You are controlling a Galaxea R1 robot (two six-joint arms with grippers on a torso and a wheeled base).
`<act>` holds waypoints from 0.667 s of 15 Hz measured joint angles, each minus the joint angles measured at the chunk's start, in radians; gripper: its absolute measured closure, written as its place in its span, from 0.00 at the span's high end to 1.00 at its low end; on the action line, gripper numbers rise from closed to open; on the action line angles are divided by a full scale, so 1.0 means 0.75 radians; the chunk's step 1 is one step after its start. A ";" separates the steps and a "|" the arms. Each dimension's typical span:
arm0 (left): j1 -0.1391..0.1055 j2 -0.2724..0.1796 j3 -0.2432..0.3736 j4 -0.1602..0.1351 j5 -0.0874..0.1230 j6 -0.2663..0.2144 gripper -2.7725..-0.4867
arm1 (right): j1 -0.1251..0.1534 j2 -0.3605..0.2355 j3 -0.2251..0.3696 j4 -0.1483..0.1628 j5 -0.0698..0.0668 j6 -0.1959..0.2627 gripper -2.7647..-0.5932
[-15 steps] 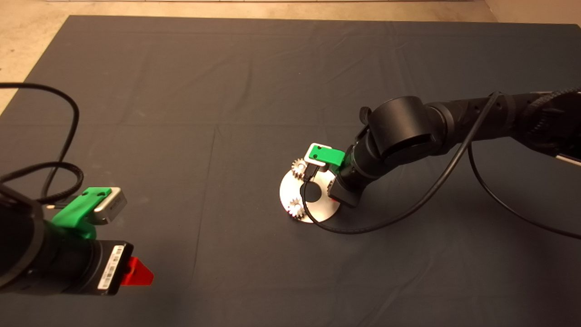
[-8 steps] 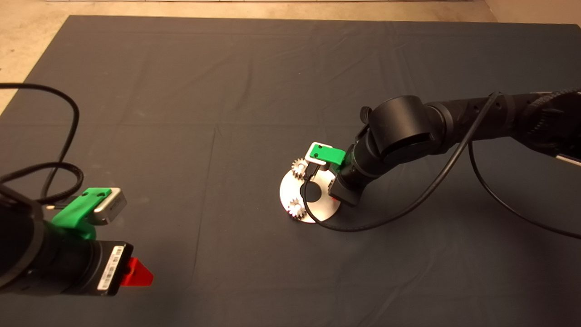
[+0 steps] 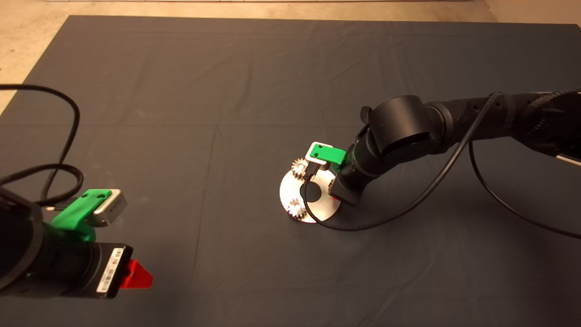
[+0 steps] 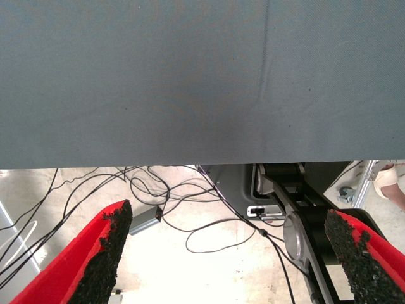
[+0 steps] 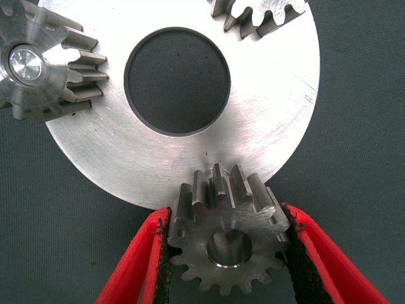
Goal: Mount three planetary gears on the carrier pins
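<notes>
Surface: dark mat (image 3: pixel 227 91) over the table, pale floor past its far and left edges.
Left gripper (image 3: pixel 136 274): parked at the lower left of the head view, over the mat's near edge; its two red fingers (image 4: pixel 76 266) stand wide apart with nothing between them. A white label with a barcode sits on the black wrist body; its print is too small to read.
Floor under left wrist: tangled cables (image 4: pixel 158 196) and a black robot base.
Disc (image 3: pixel 290 188): one, flat, shiny, round, with a central hole, lying on the mat just right of centre.
Planetary gears, count: three.
Far gear (image 3: pixel 299 168): sits on the disc's far-left rim.
Near gear (image 3: pixel 296 209): sits on the disc's near-left rim; a silver carrier pin (image 5: pixel 25 63) shows in its bore.
Third gear (image 5: pixel 224 237): pinched between the two pads, tilted, at the disc's right rim, partly overhanging the mat; its bore is empty.
Right gripper (image 5: pixel 224 253): down at the disc's right side, closed narrow on that third gear.
Carrier pins seen: one; others hidden.
</notes>
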 joint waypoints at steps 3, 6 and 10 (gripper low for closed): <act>0.000 0.000 0.000 0.000 0.000 0.000 0.74 | -0.001 -0.003 0.000 0.000 -0.001 0.000 0.22; 0.000 0.000 0.000 -0.001 0.000 0.000 0.74 | -0.015 -0.003 0.000 0.000 -0.001 -0.001 0.22; 0.000 0.000 0.000 -0.002 0.000 0.000 0.74 | -0.015 -0.002 -0.001 0.000 0.000 -0.003 0.22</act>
